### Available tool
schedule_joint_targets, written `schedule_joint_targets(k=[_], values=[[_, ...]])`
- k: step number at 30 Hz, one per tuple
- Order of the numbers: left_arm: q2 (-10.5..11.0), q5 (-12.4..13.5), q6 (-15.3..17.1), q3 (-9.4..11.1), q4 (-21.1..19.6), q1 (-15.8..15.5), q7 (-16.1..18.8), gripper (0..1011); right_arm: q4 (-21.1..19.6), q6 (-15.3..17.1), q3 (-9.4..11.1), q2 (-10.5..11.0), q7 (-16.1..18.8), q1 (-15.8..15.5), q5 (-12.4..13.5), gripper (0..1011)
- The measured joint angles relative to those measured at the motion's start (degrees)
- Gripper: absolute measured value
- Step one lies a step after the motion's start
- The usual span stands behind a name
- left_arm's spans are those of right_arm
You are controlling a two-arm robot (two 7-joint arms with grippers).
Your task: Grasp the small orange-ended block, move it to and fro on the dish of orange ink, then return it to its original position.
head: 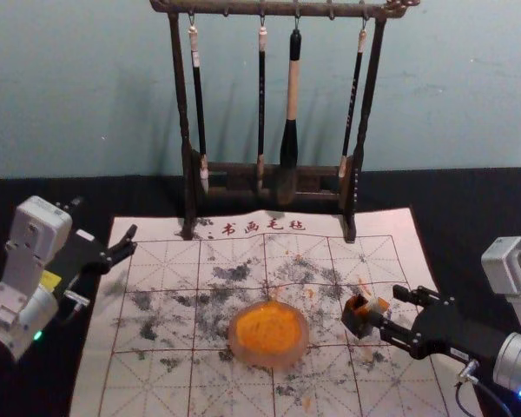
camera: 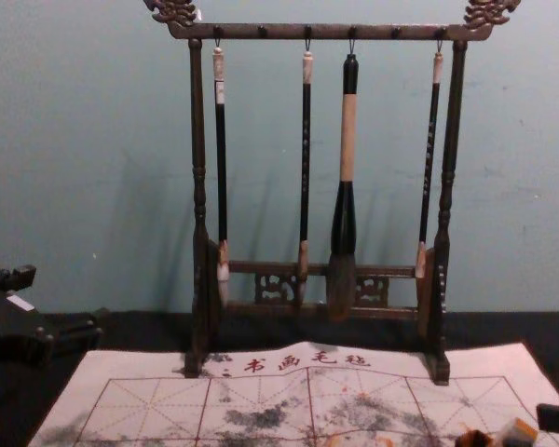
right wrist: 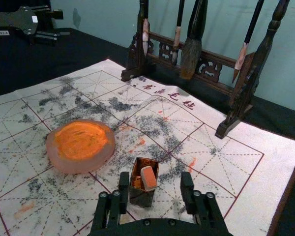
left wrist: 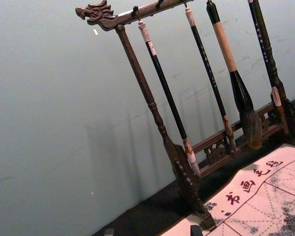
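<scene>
One black surface carries a gridded sheet; the brush rack stands along its far edge. Left hand idle, fingers apart, by the sheet's far left corner. Right hand is nearer to the work, reaching in over the sheet's right edge, fingers spread, nothing gripped. Ink dish sits about mid-sheet, toward the near edge. Between dish and right edge: the open box, upright. The orange-ended block leans in its mouth, orange end up, long axis tilted; how deep it sits cannot be told. Key relation: in the right wrist view the block lies between the fingertips, roughly centred, the box wall closer to one finger. Judgement: closing should take the block alone, else the box may tip. Open sheet separates box and dish; the rack seems well clear.
</scene>
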Motion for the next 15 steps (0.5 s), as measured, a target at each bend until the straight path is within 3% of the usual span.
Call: schedule_joint_targets(k=[9, 15], values=[[0.0, 0.0, 0.0, 0.0, 0.0, 0.0, 0.0, 1001, 0.0, 0.0, 0.0, 0.0, 0.0, 0.0, 0.0, 341], [0.0, 0.0, 0.0, 0.0, 0.0, 0.0, 0.0, 1001, 0.0, 0.0, 0.0, 0.0, 0.0, 0.0, 0.0, 178]])
